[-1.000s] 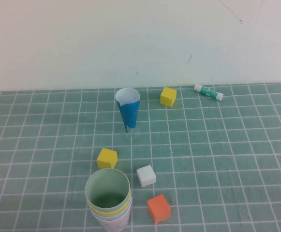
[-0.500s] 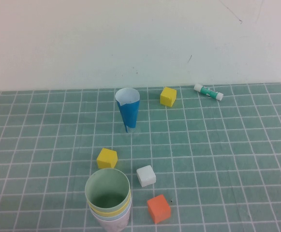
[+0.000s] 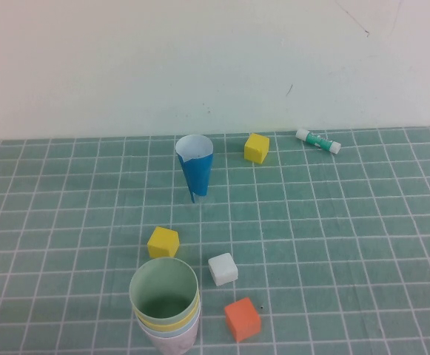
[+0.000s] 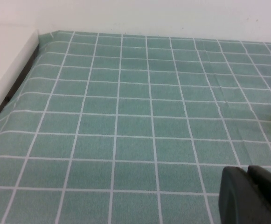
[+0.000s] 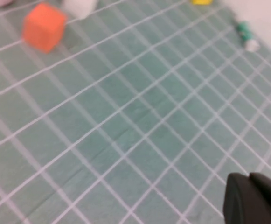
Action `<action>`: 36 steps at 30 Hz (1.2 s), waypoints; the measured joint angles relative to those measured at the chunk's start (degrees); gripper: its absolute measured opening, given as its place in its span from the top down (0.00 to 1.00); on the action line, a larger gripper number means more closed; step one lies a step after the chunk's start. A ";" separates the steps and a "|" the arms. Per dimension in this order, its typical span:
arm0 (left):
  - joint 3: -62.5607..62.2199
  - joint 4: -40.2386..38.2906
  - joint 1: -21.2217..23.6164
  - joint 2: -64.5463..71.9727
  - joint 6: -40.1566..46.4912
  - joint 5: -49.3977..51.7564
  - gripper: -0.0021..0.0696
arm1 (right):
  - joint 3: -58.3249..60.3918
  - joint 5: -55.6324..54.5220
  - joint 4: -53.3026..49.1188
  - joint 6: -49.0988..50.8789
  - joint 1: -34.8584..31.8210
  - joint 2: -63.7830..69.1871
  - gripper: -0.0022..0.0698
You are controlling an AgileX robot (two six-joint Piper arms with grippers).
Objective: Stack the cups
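Observation:
The cups stand nested in one stack (image 3: 166, 307) at the front of the green grid mat. The sage green cup (image 3: 164, 290) is on top, with the yellow rim (image 3: 172, 324), the light blue rim (image 3: 176, 331) and the pink cup (image 3: 172, 344) below it. Neither arm shows in the high view. My left gripper (image 4: 247, 173) is shut and empty, over bare mat near the mat's left edge. My right gripper (image 5: 249, 179) is shut and empty, over bare mat on the right side, away from the stack.
A dark blue paper cone (image 3: 195, 167) stands upright mid-mat. A yellow cube (image 3: 163, 242), a white cube (image 3: 223, 268) and an orange cube (image 3: 242, 319) lie close around the stack. Another yellow cube (image 3: 257, 147) and a glue stick (image 3: 319, 140) lie by the back wall.

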 joint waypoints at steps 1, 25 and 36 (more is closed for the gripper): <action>0.00 0.00 0.00 0.00 -0.04 0.00 0.97 | 0.00 -0.09 1.13 -0.13 -2.75 -1.27 0.97; 0.00 -0.34 0.00 0.00 -0.13 0.14 0.97 | 21.08 -15.05 10.25 -5.42 -36.11 -19.95 0.97; 0.00 -0.34 0.00 0.00 -0.06 0.14 0.97 | 21.21 -16.00 10.61 -5.39 -36.14 -19.95 0.97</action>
